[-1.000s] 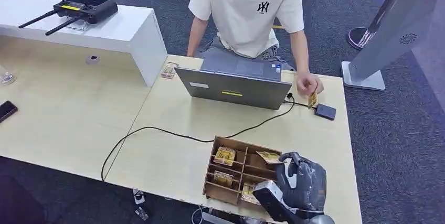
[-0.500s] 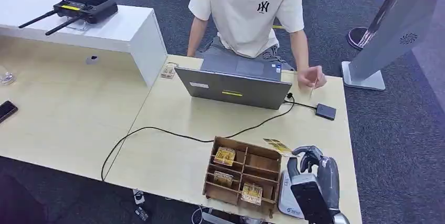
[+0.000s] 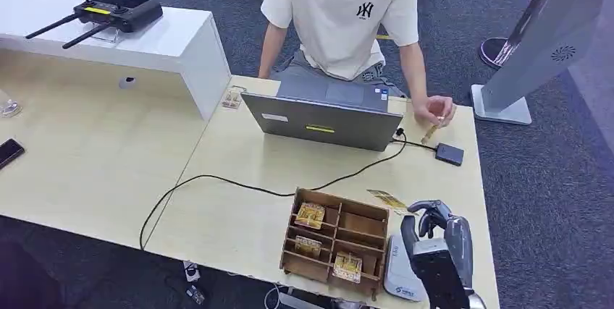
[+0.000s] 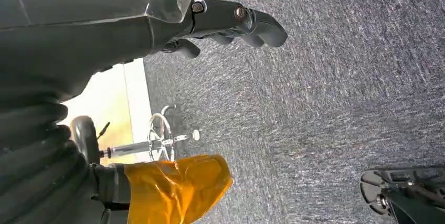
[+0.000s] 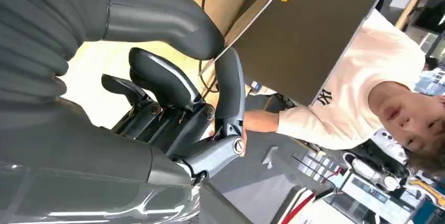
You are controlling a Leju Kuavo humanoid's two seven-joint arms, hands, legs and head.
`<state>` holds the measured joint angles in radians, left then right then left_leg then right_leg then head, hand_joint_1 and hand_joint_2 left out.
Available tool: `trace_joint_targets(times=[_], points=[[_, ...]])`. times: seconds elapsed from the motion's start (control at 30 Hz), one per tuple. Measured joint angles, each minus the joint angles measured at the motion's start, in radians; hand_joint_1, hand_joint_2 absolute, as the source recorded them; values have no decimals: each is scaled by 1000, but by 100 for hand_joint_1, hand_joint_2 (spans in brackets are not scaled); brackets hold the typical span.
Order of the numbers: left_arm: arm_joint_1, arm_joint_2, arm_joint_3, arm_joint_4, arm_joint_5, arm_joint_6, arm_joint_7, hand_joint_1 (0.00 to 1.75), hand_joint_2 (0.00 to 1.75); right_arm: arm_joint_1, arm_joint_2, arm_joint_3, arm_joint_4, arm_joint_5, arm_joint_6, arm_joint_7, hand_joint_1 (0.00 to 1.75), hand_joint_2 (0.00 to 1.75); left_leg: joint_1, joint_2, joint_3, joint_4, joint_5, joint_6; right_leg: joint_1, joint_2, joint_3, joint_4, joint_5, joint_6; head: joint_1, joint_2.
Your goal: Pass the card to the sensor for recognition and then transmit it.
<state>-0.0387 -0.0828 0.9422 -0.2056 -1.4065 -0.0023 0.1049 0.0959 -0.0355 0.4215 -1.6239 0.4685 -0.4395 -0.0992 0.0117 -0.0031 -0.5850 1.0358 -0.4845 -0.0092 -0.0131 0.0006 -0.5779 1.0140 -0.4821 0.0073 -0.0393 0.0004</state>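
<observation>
A small yellow card point(image 3: 385, 199) hangs just past the far right corner of the wooden compartment box point(image 3: 340, 202). My right hand point(image 3: 436, 240) pinches it by one end with its fingertips. In the right wrist view the thumb and a finger point(image 5: 229, 85) meet, and the card itself is hard to make out. This hand hovers over a flat white device point(image 3: 399, 274) at the table's near right edge. A black card sensor point(image 3: 450, 154) lies farther back, cabled to the laptop point(image 3: 322, 122). My left hand point(image 4: 220, 19) hangs over carpet with loosely spread fingers, holding nothing.
A person sits behind the laptop and holds another card point(image 3: 430, 133) just above the black sensor. Several cards lie in the box's compartments. A black cable point(image 3: 217, 179) crosses the table. At left stand a white counter point(image 3: 174, 45) and a phone point(image 3: 9, 153).
My right hand lifted the card out of the box and carried it right, beside the box. The person kept their card in hand near the sensor and tilted it.
</observation>
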Motion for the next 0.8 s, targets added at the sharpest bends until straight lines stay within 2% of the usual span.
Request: trace_joint_targets(times=[0.5, 0.8], points=[[0, 0, 6, 0, 0, 0, 0, 0, 175, -5, 2, 0, 0, 0, 0, -18, 175, 175, 0, 0, 0, 0, 0, 0, 0, 0, 0, 0, 0, 0, 0, 0], [0, 0, 8, 0, -10, 0, 0, 0, 175, -46, 19, 0, 0, 4, 11, -43, 175, 175, 0, 0, 0, 0, 0, 0, 0, 0, 0, 0, 0, 0, 0, 0]])
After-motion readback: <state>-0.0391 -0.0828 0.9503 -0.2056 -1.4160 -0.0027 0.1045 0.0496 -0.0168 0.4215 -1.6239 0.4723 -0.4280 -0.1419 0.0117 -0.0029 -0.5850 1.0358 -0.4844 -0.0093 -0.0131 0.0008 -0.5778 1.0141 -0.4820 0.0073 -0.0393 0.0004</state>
